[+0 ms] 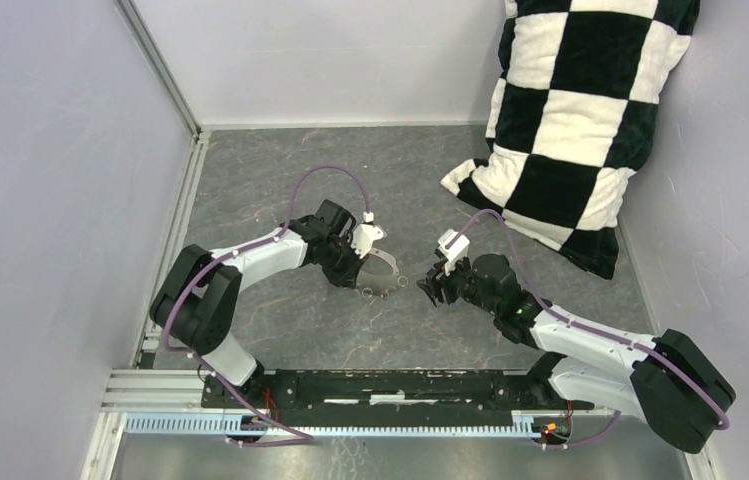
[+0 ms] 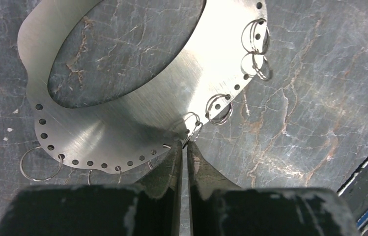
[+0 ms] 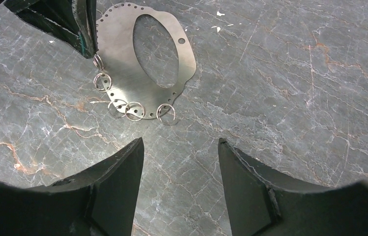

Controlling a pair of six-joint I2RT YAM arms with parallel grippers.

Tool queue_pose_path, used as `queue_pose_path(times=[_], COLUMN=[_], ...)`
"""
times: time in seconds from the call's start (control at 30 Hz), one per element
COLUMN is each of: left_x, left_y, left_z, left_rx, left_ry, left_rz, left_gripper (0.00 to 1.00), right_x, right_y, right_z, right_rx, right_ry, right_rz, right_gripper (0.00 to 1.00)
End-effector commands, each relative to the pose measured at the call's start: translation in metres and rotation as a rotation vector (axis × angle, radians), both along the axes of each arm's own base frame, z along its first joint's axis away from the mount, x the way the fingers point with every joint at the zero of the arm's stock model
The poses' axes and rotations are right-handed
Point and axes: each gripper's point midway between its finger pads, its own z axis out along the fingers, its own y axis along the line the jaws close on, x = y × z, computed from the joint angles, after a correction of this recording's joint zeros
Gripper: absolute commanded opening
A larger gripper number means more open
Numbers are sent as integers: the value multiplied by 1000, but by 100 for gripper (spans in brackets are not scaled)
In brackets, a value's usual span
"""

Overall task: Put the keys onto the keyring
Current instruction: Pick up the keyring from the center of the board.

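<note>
The keyring is a flat silvery metal plate point(image 2: 123, 113) with a large oval hole, a perforated rim and several small wire split rings point(image 2: 218, 109) hung along it. It rests on the marble table between the arms point(image 1: 382, 272). My left gripper point(image 2: 186, 145) is shut on one small split ring at the plate's rim. My right gripper point(image 3: 181, 142) is open and empty, a short way from the plate point(image 3: 118, 44) and its split rings point(image 3: 134, 111). No key with a blue head shows in any view.
A black-and-white chequered pillow point(image 1: 580, 120) leans in the far right corner. Grey walls close in the left, back and right sides. The arms' dark mounting rail point(image 1: 380, 385) runs along the near edge.
</note>
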Motion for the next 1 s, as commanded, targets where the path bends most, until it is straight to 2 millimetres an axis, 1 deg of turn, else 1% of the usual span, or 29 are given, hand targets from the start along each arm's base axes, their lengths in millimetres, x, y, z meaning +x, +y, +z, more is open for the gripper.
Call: queue_pose_path(times=[0.0,0.13,0.3,0.33,0.37,0.53,0.8,0.9,0.97], left_x=[-1,-7,-2,-2,-2,0,-6,-6,-4], left_y=[-20,-17,-14,-14,-15,-10,-12,-13,-14], left_z=[26,24,20,19,18,12,4,0,0], left_rx=[-110,-107,-78,-77,-78,-55,-61,-58,-58], left_ry=[-10,-11,-32,-27,-25,-41,-24,-19,-27], left_rz=[-27,-66,-68,-69,-66,-59,-80,-77,-77], left_gripper=[14,21,27,29,33,42,40,36,30], right_x=[7,6,6,5,5,6,6,7,7], right_y=[10,13,12,12,12,10,10,10,10], right_z=[19,20,18,19,19,20,21,23,22], right_rx=[65,72,72,72,73,76,81,83,84], right_ry=[-41,-36,-30,-30,-31,-32,-30,-31,-30], right_rz=[21,32,32,33,33,27,28,26,26], right_gripper=[64,65,65,65,65,65,65,65,65])
